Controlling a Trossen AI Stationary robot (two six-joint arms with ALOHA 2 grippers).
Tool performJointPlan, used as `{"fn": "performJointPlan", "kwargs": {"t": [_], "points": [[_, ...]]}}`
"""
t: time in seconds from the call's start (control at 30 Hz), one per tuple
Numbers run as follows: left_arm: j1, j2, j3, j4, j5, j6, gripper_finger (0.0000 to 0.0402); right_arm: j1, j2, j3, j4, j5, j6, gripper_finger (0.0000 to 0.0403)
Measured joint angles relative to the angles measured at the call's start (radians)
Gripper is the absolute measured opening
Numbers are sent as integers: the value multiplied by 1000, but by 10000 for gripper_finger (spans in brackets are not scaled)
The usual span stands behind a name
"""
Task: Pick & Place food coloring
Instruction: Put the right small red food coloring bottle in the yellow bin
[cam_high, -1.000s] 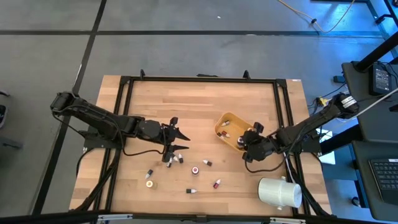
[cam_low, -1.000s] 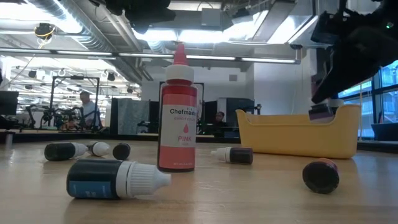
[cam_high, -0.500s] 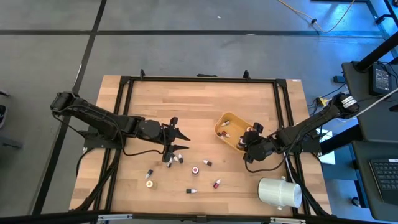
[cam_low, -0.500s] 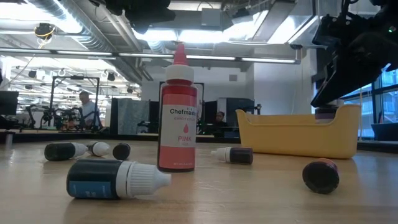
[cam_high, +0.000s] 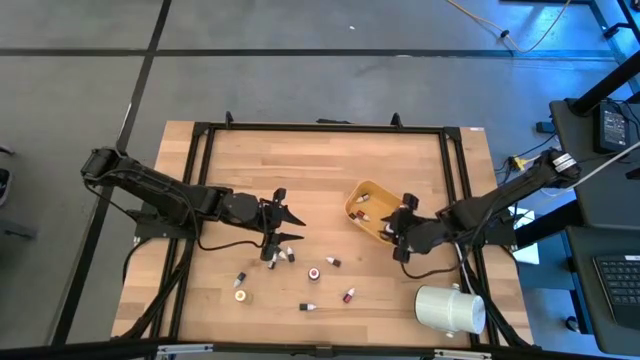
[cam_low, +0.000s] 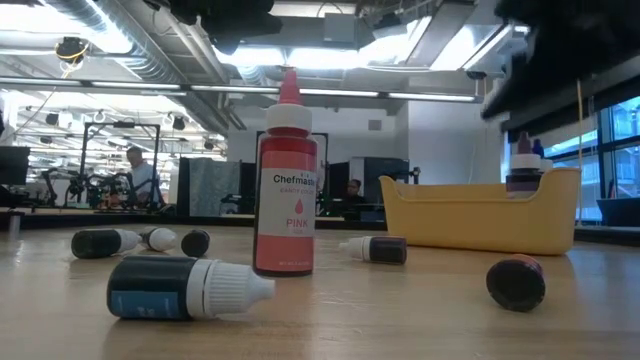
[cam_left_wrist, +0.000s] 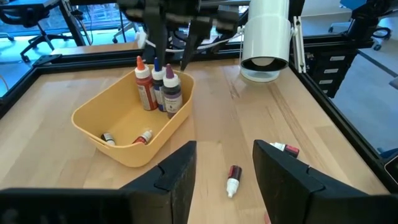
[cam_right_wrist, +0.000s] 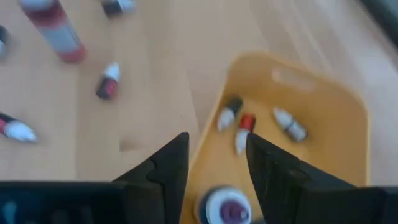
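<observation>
Now the right gripper (cam_high: 398, 232), fingers apart and empty, sits higher above the yellow bowl (cam_high: 362, 196); a purple-capped bottle (cam_low: 522, 172), apparently just released, stands inside.

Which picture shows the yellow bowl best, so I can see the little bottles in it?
The left wrist view: the yellow bowl shows whole, with three bottles standing and two lying inside. The high view shows the bowl tiny, the low view only its side, and the right wrist view just part.
</observation>
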Motion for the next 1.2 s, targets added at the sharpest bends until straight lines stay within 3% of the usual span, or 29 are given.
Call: {"fn": "performJointPlan", "kwargs": {"t": [0.3, 0.53, 0.7, 1.03, 1.2], "points": [[0, 0, 0, -1, -2, 19, 149, -7, 73, 49, 247, -50, -204, 160], [0, 0, 0, -2, -46, -14, 154, -71, 181, 49, 436, -250, -239, 161], [0, 0, 0, -7, -49, -18, 150, -99, 311, 59, 522, -337, -280, 161], [0, 0, 0, -9, -49, -22, 154, -100, 606, 353, 200, -379, -281, 161], [0, 0, 0, -25, -49, -22, 150, -100, 724, 457, 120, -382, -245, 161]]}}
